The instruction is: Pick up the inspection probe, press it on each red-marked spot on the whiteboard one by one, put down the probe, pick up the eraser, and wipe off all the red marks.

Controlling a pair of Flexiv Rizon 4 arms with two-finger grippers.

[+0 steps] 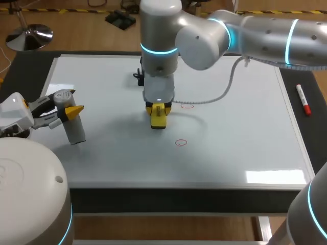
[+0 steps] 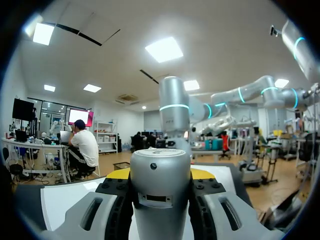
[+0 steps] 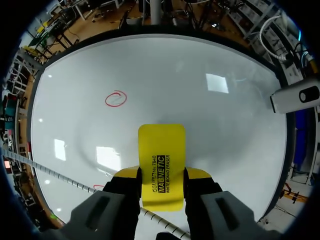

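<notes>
1. whiteboard (image 1: 245,153): lies flat on the dark table (image 1: 30,66) and covers most of it.
2. left gripper (image 1: 70,109): sits over the left part of the whiteboard. Its jaws are clamped on the probe, with 1 finger on each side of the body. The left wrist view shows the same grip (image 2: 160,175), with both yellow tips flanking the cylinder.
3. probe (image 1: 73,125): a grey cylinder, held about upright, with its lower end some way above the board.
4. right gripper (image 1: 159,109): hangs over the middle of the board from the arm that enters at the right. Its jaws press on the 2 long edges of the eraser.
5. eraser (image 1: 159,118): a flat yellow block that juts out past the fingertips (image 3: 161,150). Contact with the board cannot be told.
6. red marks: 2 rings show in the head view. 1 red mark (image 1: 187,105) lies just right of the right gripper, under the cable. The other red mark (image 1: 181,142) lies nearer and to the right, apart from the eraser. In the right wrist view, 1 ring (image 3: 116,98) lies ahead of the eraser and off to 1 side, uncovered.
7. cable (image 1: 219,94): grey and coiled, sagging from the right arm over the board.
8. marker pen (image 1: 303,99): white with red ends, lying on the table just right of the whiteboard.
9. black object (image 1: 138,76): small, on the far part of the board, partly hidden by the right arm. Its kind cannot be told.
</notes>
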